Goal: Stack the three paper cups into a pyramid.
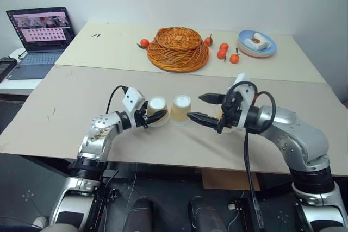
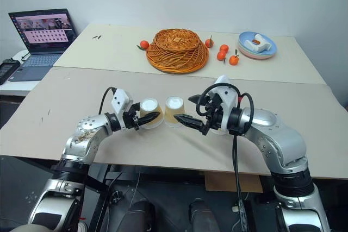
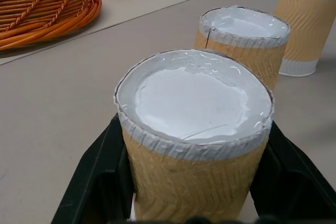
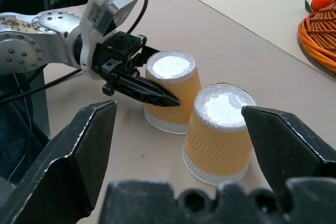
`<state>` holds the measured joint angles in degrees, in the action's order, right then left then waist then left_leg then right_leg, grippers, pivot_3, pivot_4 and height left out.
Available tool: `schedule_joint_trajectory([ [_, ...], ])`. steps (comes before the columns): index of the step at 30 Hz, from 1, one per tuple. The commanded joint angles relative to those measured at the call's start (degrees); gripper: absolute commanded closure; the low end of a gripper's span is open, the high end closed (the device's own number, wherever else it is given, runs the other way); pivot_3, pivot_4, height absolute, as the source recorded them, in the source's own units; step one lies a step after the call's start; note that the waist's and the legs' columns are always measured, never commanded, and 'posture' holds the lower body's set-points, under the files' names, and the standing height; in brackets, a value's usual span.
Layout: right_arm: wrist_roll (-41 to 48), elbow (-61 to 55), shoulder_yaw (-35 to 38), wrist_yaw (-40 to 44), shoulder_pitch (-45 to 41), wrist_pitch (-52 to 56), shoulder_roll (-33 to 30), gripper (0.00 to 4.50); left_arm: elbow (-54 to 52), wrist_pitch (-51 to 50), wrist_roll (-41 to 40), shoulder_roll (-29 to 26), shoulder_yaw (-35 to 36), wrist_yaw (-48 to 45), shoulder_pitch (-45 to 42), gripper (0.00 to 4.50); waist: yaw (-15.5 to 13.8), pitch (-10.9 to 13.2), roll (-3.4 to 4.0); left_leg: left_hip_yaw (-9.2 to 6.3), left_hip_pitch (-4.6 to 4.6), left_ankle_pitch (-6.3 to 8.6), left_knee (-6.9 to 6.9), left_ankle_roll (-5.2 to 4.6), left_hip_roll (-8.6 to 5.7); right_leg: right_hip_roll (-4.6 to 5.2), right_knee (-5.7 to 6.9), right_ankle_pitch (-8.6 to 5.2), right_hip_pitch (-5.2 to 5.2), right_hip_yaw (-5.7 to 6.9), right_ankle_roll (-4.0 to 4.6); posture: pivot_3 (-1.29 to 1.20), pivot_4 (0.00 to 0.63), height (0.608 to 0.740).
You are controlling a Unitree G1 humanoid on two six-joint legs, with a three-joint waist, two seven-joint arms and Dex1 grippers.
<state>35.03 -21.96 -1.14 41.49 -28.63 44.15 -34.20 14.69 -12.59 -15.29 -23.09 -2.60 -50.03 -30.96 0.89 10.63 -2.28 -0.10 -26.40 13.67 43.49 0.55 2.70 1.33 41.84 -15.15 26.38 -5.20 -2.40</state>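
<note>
Three tan paper cups stand upside down, white bases up, in a row near the table's front edge. My left gripper (image 1: 155, 113) is shut on the leftmost cup (image 1: 157, 107), with its black fingers (image 3: 89, 182) on either side of the cup's wall. The middle cup (image 1: 180, 108) stands right beside it, untouched. My right gripper (image 1: 196, 107) is open just right of the middle cup, its fingertips pointing at it with nothing between them. The third cup (image 3: 304, 24) stands farther right, mostly hidden behind my right gripper in the head views.
An overturned orange wicker basket (image 1: 178, 48) lies at the back centre, with small oranges (image 1: 223, 51) around it. A blue plate (image 1: 256, 44) sits at the back right. A laptop (image 1: 41, 36) stands on a side table at the far left.
</note>
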Motion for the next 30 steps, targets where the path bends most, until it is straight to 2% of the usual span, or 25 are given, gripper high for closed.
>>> schedule_joint_trajectory([
  [1,0.9,-2.5,2.4,-0.5,-0.1,0.1,-0.8,0.0,2.0,0.6,1.1,0.6,-1.2,-0.4,-1.0,1.84,-0.1,0.0,0.0,0.0,0.0,0.0,0.0,0.0,0.0,0.0,0.0,0.0,0.0,0.0,0.0,0.0,0.15,0.671],
  [4,1.2,-2.8,2.8,-0.8,0.2,0.4,-1.0,0.0,3.4,1.1,1.6,1.0,-1.3,-0.4,-1.7,1.84,-0.1,0.0,0.0,0.0,0.0,0.0,0.0,0.0,0.0,0.0,-0.02,0.0,-0.01,0.0,-0.01,0.0,0.15,0.671],
  [7,1.3,-2.9,3.0,-0.9,0.3,0.4,-1.2,0.0,3.9,1.9,2.0,1.2,-1.4,-0.5,-2.0,0.99,-0.1,0.0,0.0,0.0,0.0,0.0,0.01,0.0,0.0,0.0,-0.04,0.01,-0.02,0.0,-0.01,0.0,0.15,0.671],
  [9,1.2,-2.9,3.0,-0.9,0.3,0.5,-1.2,0.0,3.8,2.3,2.3,1.2,-1.4,-0.5,-2.1,0.19,0.0,0.0,0.0,0.0,0.0,0.0,-0.03,0.0,0.0,0.0,-0.07,0.01,-0.01,0.0,-0.01,0.0,0.15,0.671],
  [10,1.3,-2.9,3.0,-0.9,0.3,0.5,-1.2,0.0,3.3,2.1,2.2,1.1,-1.2,-0.4,-2.1,0.07,0.0,0.0,0.0,0.0,-0.02,0.0,-0.08,0.0,0.0,-0.01,-0.1,0.01,0.02,0.0,-0.01,0.0,0.15,0.671],
  [15,1.3,-3.0,3.1,-0.9,0.5,0.6,-1.3,0.0,-5.3,-3.3,-1.3,-2.7,1.3,-2.2,-1.0,0.07,0.2,0.0,0.01,0.0,-0.04,0.0,-0.31,0.0,0.01,-0.01,-0.31,0.01,0.04,-0.01,0.0,0.0,0.15,0.671],
  [22,1.3,-3.0,3.6,-0.4,1.0,0.8,-1.9,0.0,-23.3,-18.6,-11.8,-15.7,7.3,-8.3,2.8,0.07,1.0,0.1,0.07,0.0,0.02,0.0,-0.58,0.0,0.07,-0.03,-0.49,0.02,0.04,0.01,0.0,0.0,0.15,0.671],
  [26,0.9,-2.1,4.6,0.1,1.4,0.4,-2.8,0.0,-27.6,-24.1,-16.5,-21.0,10.6,-9.3,2.6,0.07,1.2,0.1,0.11,0.0,0.04,-0.01,-0.58,0.0,0.07,-0.02,-0.57,0.02,0.0,0.03,0.0,0.0,0.15,0.671],
  [30,0.1,0.7,10.4,1.1,3.6,-0.5,-7.3,0.0,-29.8,-28.1,-21.0,-22.7,12.5,-9.4,1.2,0.07,0.8,0.1,0.11,0.0,0.04,0.0,-0.58,0.0,0.06,-0.01,-0.66,0.03,-0.03,0.04,0.0,0.0,0.15,0.671],
])
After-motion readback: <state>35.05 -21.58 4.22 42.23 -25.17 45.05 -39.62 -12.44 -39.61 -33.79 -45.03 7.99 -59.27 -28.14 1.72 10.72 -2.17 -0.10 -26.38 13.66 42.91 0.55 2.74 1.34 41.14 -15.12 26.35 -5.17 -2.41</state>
